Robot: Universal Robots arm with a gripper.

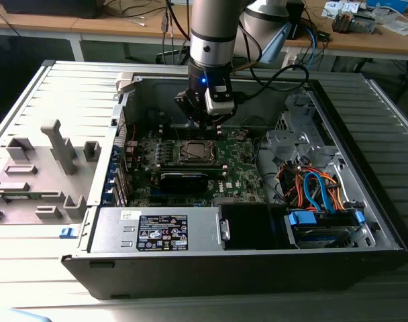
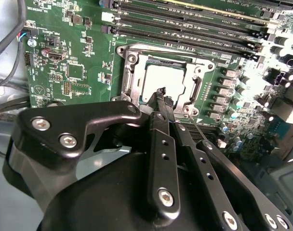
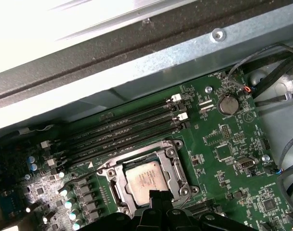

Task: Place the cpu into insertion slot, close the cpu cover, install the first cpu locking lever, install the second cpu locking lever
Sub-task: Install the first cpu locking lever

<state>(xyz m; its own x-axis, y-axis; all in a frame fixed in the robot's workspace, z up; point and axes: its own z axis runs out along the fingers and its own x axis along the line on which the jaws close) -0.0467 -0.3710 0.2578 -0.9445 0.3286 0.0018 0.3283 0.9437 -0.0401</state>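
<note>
The cpu [image 3: 146, 179] lies flat in the insertion slot [image 1: 190, 151], its silver-grey top facing up [image 2: 165, 79]. The cpu cover [image 3: 171, 167] is a silvery frame lying down around the chip, also visible in the second wrist view [image 2: 131, 72]. A thin wire locking lever [image 3: 85, 177] runs beside the socket; I cannot tell whether it is latched. My gripper [image 2: 162, 94] hangs over the socket's edge, its black fingers [image 2: 162, 144] shut together with nothing seen between them. In the exterior view the gripper [image 1: 205, 121] stands just behind the socket, and its tip [image 3: 158, 195] hangs clear of the socket frame.
Long memory slots [image 3: 122, 130] run beside the socket. A black card [image 1: 184, 180] sits in front of it, then the power supply [image 1: 157, 231]. Drive cables [image 1: 318, 191] fill the exterior view's right. The case walls [image 1: 123, 87] enclose the board. A grey fixture [image 1: 56, 147] stands outside at the left.
</note>
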